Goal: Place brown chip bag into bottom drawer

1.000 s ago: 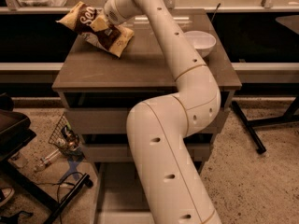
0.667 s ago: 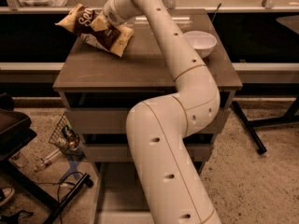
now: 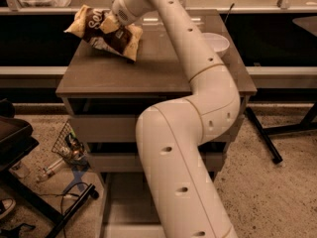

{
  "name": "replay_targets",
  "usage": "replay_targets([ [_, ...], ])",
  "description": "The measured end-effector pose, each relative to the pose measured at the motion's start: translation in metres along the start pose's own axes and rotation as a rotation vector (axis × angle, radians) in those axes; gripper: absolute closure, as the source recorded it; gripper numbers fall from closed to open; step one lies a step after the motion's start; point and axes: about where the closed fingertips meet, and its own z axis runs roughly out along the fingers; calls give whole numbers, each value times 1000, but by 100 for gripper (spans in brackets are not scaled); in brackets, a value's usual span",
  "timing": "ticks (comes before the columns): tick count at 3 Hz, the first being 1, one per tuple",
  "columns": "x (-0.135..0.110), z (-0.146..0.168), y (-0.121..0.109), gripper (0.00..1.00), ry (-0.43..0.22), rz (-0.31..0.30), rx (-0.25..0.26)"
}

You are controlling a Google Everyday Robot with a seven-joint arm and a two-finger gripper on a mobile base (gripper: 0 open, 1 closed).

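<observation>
The brown chip bag, dark brown with white script and tan-yellow ends, is tilted over the back left corner of the cabinet top. My gripper is shut on the bag's middle and covers part of it. My white arm reaches from the bottom of the view up to it. The bottom drawer stands pulled out at the cabinet's foot; my arm hides its right part.
A white bowl sits at the back right of the cabinet top. Two upper drawers are closed. A wire basket with clutter and cables lie on the floor at left. A black stand leg is at right.
</observation>
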Motion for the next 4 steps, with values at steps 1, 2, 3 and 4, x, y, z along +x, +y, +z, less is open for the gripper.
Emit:
replay_targets([
  [1, 8, -55, -12, 100, 20, 17, 31],
  [2, 21, -136, -30, 100, 43, 61, 106],
  [3, 31, -275, -50, 100, 7, 141, 291],
  [4, 17, -388, -44, 100, -107, 168, 469],
])
